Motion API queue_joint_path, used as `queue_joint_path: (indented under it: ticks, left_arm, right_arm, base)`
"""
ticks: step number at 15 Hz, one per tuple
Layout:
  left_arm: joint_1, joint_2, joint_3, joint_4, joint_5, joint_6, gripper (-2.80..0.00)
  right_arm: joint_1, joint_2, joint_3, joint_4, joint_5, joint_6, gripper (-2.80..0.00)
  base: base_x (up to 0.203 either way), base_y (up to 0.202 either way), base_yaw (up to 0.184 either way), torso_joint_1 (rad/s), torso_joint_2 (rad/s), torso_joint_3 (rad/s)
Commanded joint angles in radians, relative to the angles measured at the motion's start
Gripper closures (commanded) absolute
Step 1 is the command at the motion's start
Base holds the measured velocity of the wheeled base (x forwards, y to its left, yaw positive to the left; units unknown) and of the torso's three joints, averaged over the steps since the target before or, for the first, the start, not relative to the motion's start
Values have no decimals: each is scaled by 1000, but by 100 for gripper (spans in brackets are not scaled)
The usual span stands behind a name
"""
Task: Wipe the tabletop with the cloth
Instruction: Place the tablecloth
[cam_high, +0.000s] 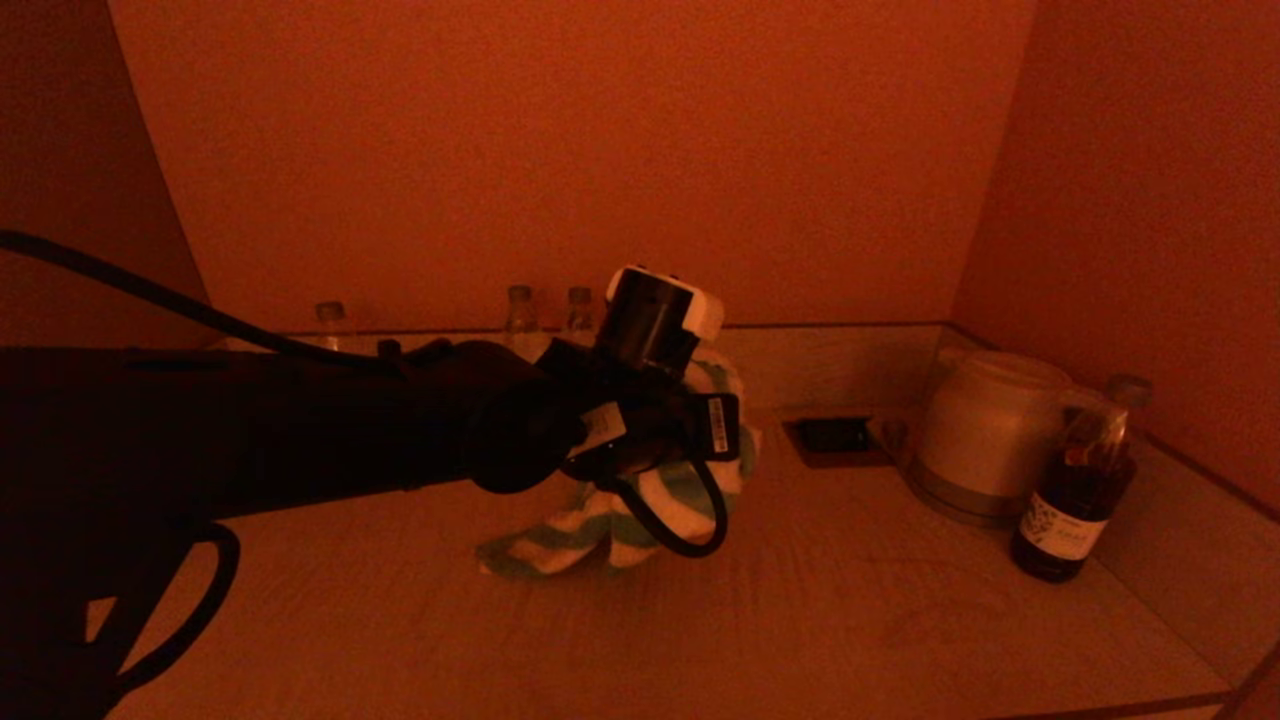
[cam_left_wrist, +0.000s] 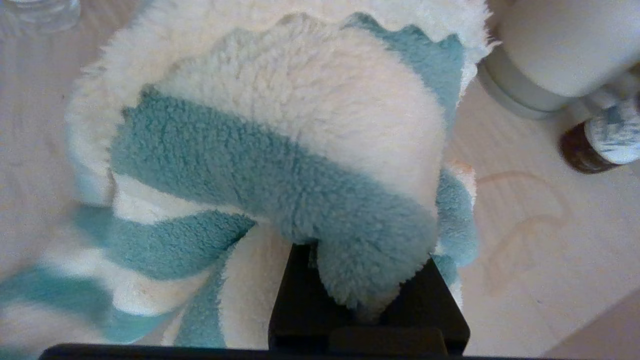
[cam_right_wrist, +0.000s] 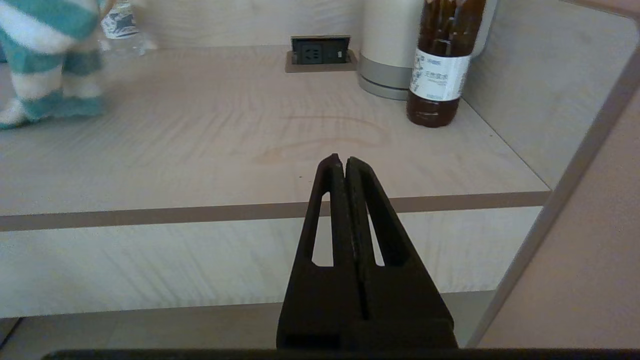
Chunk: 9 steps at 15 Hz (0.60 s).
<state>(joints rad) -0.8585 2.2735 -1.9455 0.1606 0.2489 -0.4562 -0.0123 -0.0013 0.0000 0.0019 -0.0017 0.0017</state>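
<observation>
Right gripper: we see it nearest to us, hanging out in front of the counter's front edge and touching nothing; its fingers are pressed together with nothing between them. It does not show in the head view.

Counter: we see pale wood grain with a darker band along the front edge, and a faint curved mark on the bare stretch ahead of the right gripper.

Left gripper: we see the left arm reaching across from the left over the middle of the counter; its fingers are clamped on a fold of the cloth.

Cloth: we see a fluffy piece with teal and white stripes, bunched at the fingers and hanging down from them. Its lower end trails onto the counter near the middle, toward the left.

Bottle: we see dark liquid and a white label; it stands on the right, just beside the kettle and in front of it.

Kettle: we see a pale, rounded body at the right rear, near the side wall.

Socket: we see a dark panel set into the counter, just left of the kettle.

Clear bottles: we see three small ones standing along the back wall, behind the left arm.
</observation>
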Motion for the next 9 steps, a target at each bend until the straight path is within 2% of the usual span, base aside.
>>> queue_joint_path:
  ticks: [1, 2, 5, 9]
  left_arm:
    - [1, -25, 0, 0, 1, -2, 0]
    - [1, -25, 1, -1, 2, -1, 0]
    - [4, -124, 12, -175, 14, 173, 0]
    - [4, -126, 13, -181, 15, 179, 0]
  right_arm:
    - [0, 1, 0, 0, 0, 0, 0]
    - [0, 1, 0, 0, 0, 0, 0]
    - [0, 1, 0, 0, 0, 0, 0]
    - [0, 1, 0, 0, 0, 0, 0]
  base:
    - [0, 0, 0, 0, 0, 0]
    - [0, 0, 0, 0, 0, 0]
    - [0, 0, 0, 0, 0, 0]
    - [0, 0, 0, 0, 0, 0]
